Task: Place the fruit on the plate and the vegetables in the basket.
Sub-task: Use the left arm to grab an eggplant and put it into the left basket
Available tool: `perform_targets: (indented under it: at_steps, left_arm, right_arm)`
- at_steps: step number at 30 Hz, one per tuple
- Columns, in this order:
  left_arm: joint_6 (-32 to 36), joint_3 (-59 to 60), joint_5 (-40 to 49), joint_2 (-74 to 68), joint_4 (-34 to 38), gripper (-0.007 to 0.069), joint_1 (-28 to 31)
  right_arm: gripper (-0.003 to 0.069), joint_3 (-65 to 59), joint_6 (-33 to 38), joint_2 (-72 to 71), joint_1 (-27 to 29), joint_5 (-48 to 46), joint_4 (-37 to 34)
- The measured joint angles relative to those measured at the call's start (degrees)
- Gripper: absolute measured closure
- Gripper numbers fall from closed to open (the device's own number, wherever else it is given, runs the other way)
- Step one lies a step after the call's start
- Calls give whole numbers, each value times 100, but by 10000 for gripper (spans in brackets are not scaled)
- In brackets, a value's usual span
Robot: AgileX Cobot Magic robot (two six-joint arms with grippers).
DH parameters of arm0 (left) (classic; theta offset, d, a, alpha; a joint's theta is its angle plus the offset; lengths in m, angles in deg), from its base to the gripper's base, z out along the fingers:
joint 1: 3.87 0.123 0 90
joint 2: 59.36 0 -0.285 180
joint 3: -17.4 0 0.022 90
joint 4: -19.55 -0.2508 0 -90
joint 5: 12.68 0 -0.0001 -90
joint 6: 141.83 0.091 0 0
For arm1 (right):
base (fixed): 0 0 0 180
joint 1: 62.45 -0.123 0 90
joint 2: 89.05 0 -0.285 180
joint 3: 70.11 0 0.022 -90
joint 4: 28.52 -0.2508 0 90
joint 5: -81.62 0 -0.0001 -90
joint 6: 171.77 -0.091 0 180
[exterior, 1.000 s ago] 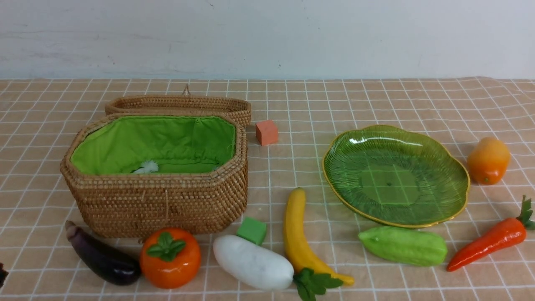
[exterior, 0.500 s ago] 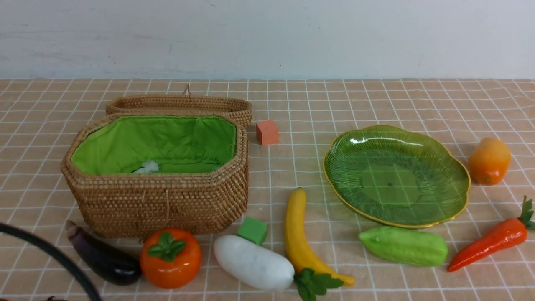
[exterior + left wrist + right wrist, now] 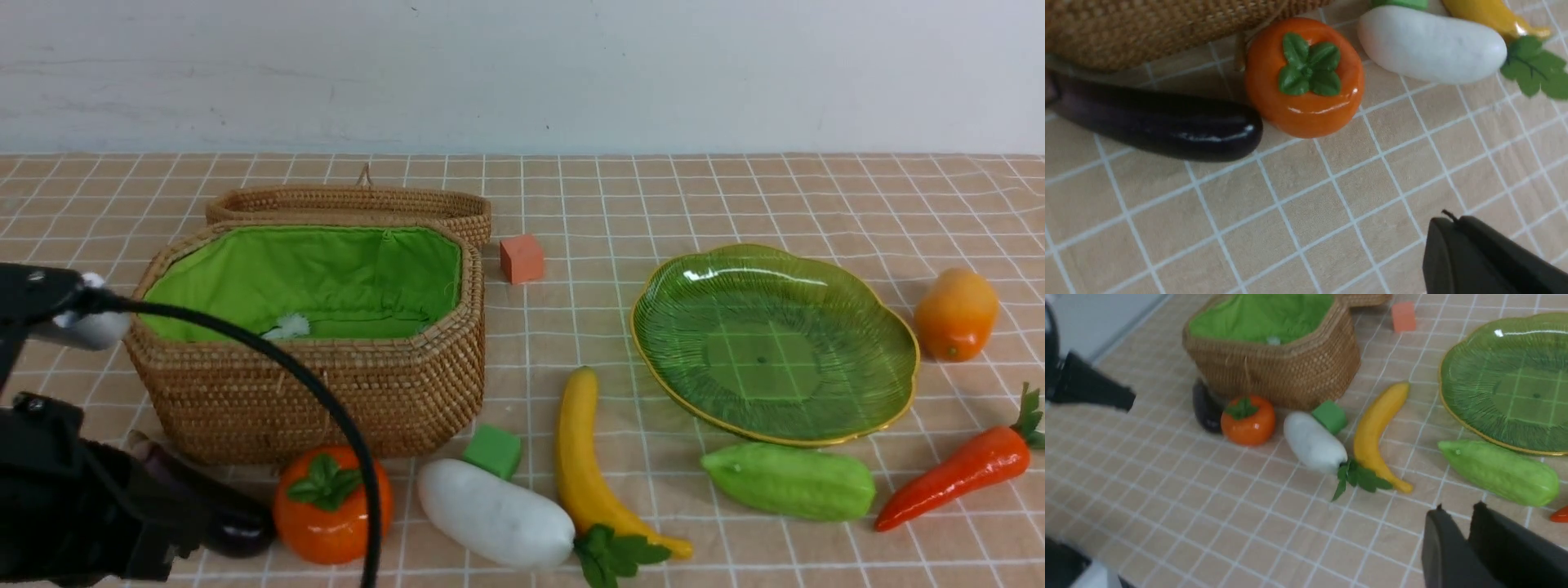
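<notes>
Eggplant (image 3: 238, 527) mostly behind left arm (image 3: 69, 510); carrot (image 3: 955, 478) leaves partly off-frame.

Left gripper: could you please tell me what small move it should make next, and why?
Probably open the left gripper and ease it toward the eggplant: it is shut and empty, and the eggplant lies nearest, just beside the basket.

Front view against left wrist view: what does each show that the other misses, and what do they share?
Only front: plate, mango, carrot, gourd, orange cube, and the basket's green lining.
Only left wrist: the wider stretch of cloth in front of the persimmon.
Both: eggplant, persimmon, radish, banana, green cube, basket wall, the left tool's shut tip.
</notes>
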Motion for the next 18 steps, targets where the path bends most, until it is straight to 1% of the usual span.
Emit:
perform_targets:
  at_steps: [1, 2, 3, 4, 5, 7, 10, 12, 13, 14, 15, 16, 17, 18]
  left_arm:
    - [378, -41, 90, -77, -52, 638, -130]
    - [820, -83, 178, -143, -149, 638, -324]
    - [1111, -113, 212, -189, -241, 638, -434]
    - [1224, -120, 213, -216, -287, 638, -477]
    - [1518, -135, 125, -308, -486, 638, -564]
    - [1651, -140, -91, -448, -795, 638, -595]
    - [2093, -153, -417, -843, -1702, 636, -601]
    - [2355, -163, -525, -1132, -2179, 612, -601]
    - [2464, -163, -604, -1384, -2418, 580, -601]
    - [2501, -163, -637, -1496, -2491, 551, -601]
    - [2540, -163, -717, -1714, -2563, 500, -601]
    - [2559, -163, -734, -1750, -2575, 491, -601]
    - [2652, -163, -864, -2037, -2604, 409, -601]
    - [2748, -163, -953, -2166, -2617, 346, -601]
  right_arm:
    - [548, 186, 131, 84, 0, -137, 6]
    - [548, 408, 438, 170, 0, -365, 5]
    - [548, 519, 562, 204, -13, -430, 5]
    - [548, 561, 635, 213, -23, -460, 7]
    - [548, 645, 847, 228, -66, -498, 12]
    - [548, 690, 980, 227, -164, -519, 12]
    - [544, 683, 1120, 233, -451, -627, 55]
    - [542, 670, 1142, 235, -648, -640, 135]
    - [540, 658, 1149, 235, -753, -640, 207]
    - [539, 650, 1148, 240, -800, -640, 247]
    - [537, 643, 1148, 240, -882, -640, 314]
    - [537, 640, 1155, 240, -893, -640, 338]
    - [535, 633, 1161, 240, -985, -644, 449]
    - [534, 629, 1161, 246, -1017, -644, 506]
